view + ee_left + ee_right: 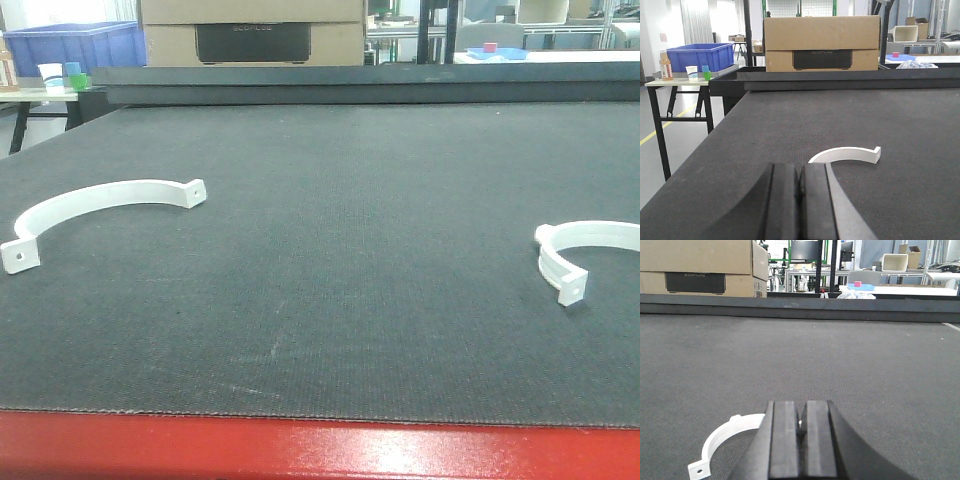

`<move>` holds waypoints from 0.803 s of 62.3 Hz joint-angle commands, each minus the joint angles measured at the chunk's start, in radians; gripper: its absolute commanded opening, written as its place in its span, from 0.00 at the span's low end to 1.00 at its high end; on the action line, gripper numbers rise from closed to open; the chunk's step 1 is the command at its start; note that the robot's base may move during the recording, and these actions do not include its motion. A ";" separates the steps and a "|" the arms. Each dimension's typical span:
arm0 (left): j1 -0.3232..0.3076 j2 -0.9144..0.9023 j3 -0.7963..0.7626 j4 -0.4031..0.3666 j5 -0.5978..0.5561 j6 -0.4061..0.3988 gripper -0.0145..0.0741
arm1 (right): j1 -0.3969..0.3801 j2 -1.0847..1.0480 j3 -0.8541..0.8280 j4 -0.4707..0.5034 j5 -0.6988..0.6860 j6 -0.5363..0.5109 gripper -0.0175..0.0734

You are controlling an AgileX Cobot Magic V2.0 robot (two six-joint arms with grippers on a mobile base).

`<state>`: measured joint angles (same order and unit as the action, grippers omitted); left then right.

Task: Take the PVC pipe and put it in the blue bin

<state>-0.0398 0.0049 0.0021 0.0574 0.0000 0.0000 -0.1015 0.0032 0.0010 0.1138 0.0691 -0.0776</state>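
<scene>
Two white curved PVC pipe pieces with tabbed ends lie on the dark mat. One arc [100, 205] is at the left, the other [590, 245] at the right edge. The blue bin [75, 45] stands on a side table beyond the mat's far left corner. My left gripper [800, 172] is shut and empty, low over the mat, with the left arc [847, 154] just ahead and to its right. Shut as well, my right gripper [802, 412] hovers over the right arc [722, 440], which curves out to its left and is partly hidden beneath it. Neither gripper shows in the front view.
A cardboard box [250, 30] stands behind the mat's raised back rail [360, 85]. Cups [696, 73] and a bottle [665, 65] share the side table with the bin [702, 55]. The table's front edge is a red strip [320, 450]. The mat drops off at its left side.
</scene>
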 commanded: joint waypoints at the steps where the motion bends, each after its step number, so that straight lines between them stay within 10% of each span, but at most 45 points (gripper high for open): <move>1: -0.001 -0.005 -0.002 0.000 -0.009 0.000 0.04 | -0.004 -0.003 -0.001 -0.007 -0.016 -0.002 0.01; 32: -0.001 -0.005 -0.002 0.000 -0.009 0.000 0.04 | -0.004 -0.003 -0.069 0.050 -0.035 -0.002 0.01; 50: -0.001 -0.005 -0.002 0.000 -0.009 0.000 0.04 | -0.004 0.021 -0.312 0.099 0.268 -0.002 0.01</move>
<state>-0.0398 0.0049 0.0021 0.0574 0.0000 0.0000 -0.1015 0.0045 -0.2490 0.1983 0.2663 -0.0776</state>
